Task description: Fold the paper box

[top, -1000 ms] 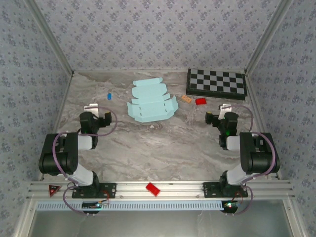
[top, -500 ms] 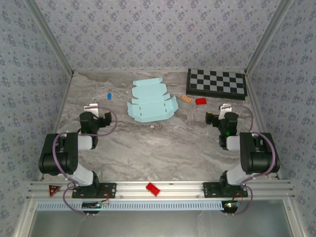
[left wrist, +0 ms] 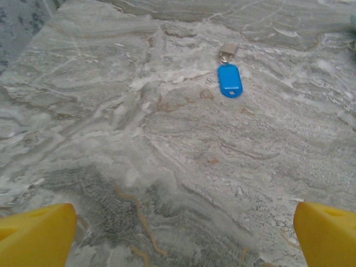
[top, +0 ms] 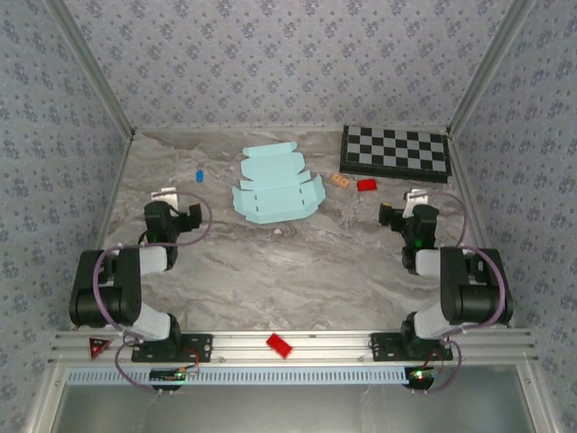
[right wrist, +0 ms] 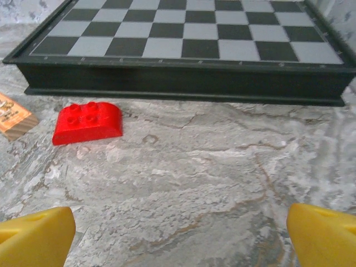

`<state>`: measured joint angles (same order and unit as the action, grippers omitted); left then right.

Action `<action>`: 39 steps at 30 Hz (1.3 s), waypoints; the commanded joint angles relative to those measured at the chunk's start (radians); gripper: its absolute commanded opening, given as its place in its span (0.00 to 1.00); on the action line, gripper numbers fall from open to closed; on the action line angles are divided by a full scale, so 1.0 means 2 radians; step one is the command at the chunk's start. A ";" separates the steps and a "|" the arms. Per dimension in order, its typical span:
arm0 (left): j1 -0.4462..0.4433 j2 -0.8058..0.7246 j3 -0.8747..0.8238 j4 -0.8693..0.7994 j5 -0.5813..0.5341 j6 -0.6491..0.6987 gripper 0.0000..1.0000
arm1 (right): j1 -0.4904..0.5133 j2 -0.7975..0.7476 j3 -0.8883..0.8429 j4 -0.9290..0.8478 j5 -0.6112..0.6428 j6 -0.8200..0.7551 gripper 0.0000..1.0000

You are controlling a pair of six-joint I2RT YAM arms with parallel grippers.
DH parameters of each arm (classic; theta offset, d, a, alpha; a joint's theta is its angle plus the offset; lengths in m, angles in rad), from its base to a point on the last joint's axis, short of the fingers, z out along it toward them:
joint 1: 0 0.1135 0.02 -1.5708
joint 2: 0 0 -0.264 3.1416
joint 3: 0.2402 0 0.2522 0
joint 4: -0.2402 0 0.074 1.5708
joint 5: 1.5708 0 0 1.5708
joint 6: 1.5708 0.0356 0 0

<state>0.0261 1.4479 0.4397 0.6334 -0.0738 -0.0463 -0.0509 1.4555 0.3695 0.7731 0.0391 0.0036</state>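
Both arms have shifted slightly outward since a second ago. The left gripper (left wrist: 181,233) and right gripper (right wrist: 178,236) are spread wide above the bare table (top: 270,271), holding nothing. One paper box (top: 277,187) lies open at far centre, well apart from both, with one chessboard (top: 395,152), one blue key tag (top: 199,173), a red brick (top: 367,185), a second red brick (top: 279,345) on the near rail, and one wooden block (right wrist: 14,117), cut off at the left in the right wrist view.

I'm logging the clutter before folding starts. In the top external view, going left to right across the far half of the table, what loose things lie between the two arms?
blue key tag → paper box → tan block → red brick
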 commanded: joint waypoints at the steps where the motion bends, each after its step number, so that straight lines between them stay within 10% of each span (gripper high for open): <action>1: -0.002 -0.064 0.061 -0.135 -0.033 -0.041 1.00 | 0.002 -0.054 0.052 -0.138 0.026 0.030 1.00; 6: -0.006 -0.078 0.140 -0.294 0.034 -0.135 0.95 | 0.025 -0.073 0.149 -0.348 0.017 0.069 0.99; 21: -0.159 0.166 0.430 -0.419 0.140 -0.133 0.36 | 0.245 0.021 0.288 -0.413 -0.053 0.137 0.93; 31: -0.173 0.369 0.666 -0.509 0.183 -0.111 0.04 | 0.307 0.170 0.407 -0.419 -0.080 0.166 0.57; 39: -0.176 0.450 0.745 -0.557 0.196 -0.106 0.00 | 0.324 0.264 0.488 -0.430 -0.084 0.186 0.30</action>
<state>-0.3210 2.3264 1.8805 -0.4030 0.2813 -0.2771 0.5812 1.9408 1.2980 -0.0422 -0.1207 0.3523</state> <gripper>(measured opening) 0.046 0.321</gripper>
